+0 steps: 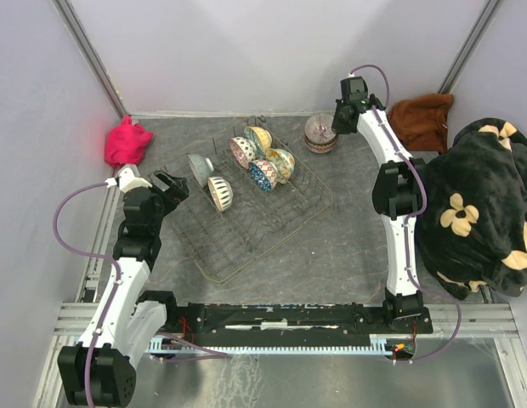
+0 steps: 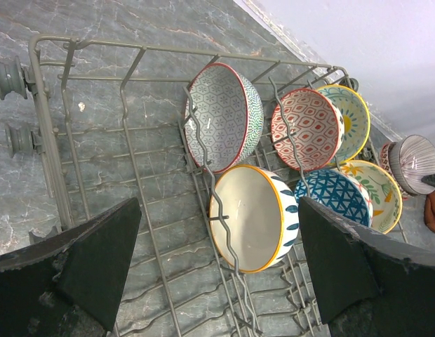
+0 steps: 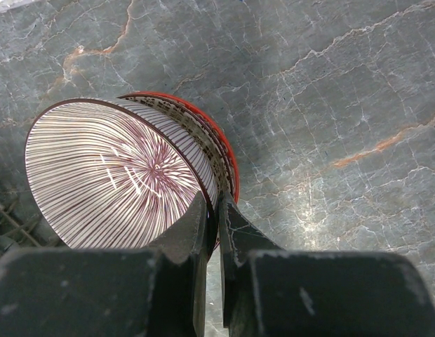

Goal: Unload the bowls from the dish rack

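The dark wire dish rack (image 1: 246,225) sits mid-table and holds several bowls on edge. They include a grey one (image 1: 201,167), a white-inside one (image 1: 219,193), a red-patterned one (image 1: 243,151) and a blue one (image 1: 263,175). My left gripper (image 1: 170,185) is open and empty at the rack's left end. In the left wrist view it (image 2: 217,210) faces the white-inside, yellow-rimmed bowl (image 2: 252,217). My right gripper (image 1: 336,121) is shut on the rim of a purple-striped bowl (image 3: 119,175). That bowl is nested in a red-rimmed bowl (image 3: 228,151) on the table beyond the rack.
A pink cloth (image 1: 127,143) lies at the back left. A brown cloth (image 1: 421,119) and a big black flowered blanket (image 1: 484,204) fill the right side. Grey walls close in the table on three sides.
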`<control>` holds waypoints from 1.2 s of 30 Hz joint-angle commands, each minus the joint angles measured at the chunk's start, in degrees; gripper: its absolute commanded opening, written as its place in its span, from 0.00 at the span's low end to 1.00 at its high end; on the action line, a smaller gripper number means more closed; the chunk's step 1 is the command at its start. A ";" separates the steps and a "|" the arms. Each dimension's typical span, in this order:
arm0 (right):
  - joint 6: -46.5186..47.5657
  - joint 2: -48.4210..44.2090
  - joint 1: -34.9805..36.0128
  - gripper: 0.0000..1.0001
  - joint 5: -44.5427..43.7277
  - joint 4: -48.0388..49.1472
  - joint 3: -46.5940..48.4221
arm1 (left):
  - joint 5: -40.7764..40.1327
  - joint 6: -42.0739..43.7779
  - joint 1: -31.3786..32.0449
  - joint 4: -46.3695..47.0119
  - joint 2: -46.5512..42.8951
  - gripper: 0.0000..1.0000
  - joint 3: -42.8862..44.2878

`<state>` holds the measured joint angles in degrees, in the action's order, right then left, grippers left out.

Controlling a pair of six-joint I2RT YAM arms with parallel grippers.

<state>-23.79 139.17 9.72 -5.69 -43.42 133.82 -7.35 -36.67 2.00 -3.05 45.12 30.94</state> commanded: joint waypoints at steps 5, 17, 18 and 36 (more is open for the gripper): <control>0.23 -0.65 0.14 0.12 -0.87 2.14 3.71 | -0.61 -1.66 0.10 2.79 -0.03 0.99 0.33; 0.63 -1.79 0.74 0.34 -2.11 2.19 2.26 | -0.65 -1.66 0.07 2.61 -0.11 0.99 0.40; 0.64 -2.84 0.72 0.35 -2.31 2.63 1.34 | -0.64 -1.66 0.08 2.61 -0.13 0.99 0.36; 13.15 -27.36 8.89 0.54 -10.91 17.36 -23.39 | -0.82 -1.87 0.11 2.72 -0.04 0.99 0.31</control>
<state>-18.15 119.13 12.78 -13.21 -33.34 114.48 -7.38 -36.69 2.00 -2.85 45.28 30.89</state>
